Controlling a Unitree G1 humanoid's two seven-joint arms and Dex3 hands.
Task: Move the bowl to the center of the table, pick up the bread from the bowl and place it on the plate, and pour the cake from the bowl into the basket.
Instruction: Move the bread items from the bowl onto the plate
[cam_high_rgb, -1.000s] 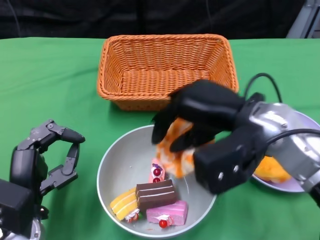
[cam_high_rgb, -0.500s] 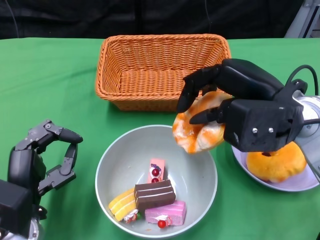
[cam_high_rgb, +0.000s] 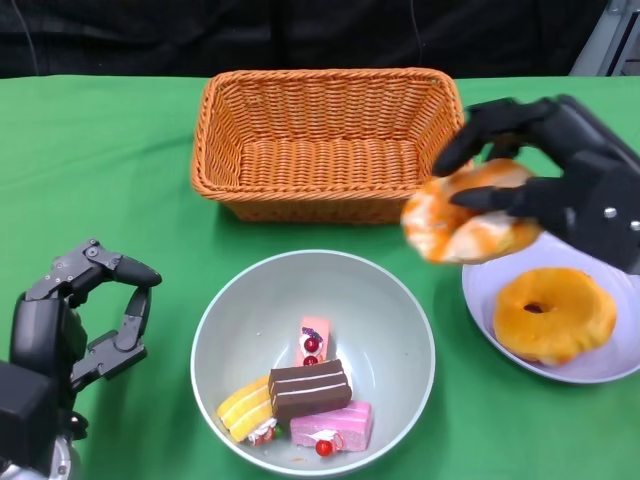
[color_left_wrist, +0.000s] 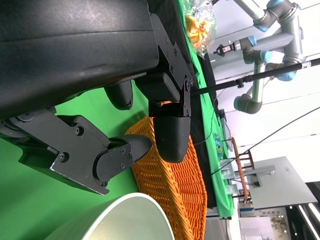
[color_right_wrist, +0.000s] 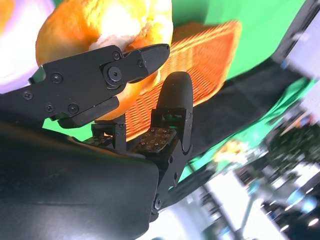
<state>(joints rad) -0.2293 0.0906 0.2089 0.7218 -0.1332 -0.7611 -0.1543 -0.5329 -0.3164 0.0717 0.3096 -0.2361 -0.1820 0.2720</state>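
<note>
Head view: bread (cam_high_rgb: 468, 213) lengthwise left-right, tilted

Shows left hand (color_left_wrist: 150, 135) empty, fingers apart, above green table (color_left_wrist: 75, 200), near orange basket (color_left_wrist: 175, 190) and grey bowl (color_left_wrist: 120, 220) rim.

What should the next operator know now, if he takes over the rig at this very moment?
Right hand: holds a bread in the air, near the plate's left edge.
Left hand: holds nothing, fingers apart, left of the bowl.
Bowl: on the table in front of the basket, with cake pieces inside and no bread visible.
Plate: already carries one bread.
Left: put the held bread on the plate, then pour the cake into the basket, which looks empty.
</note>
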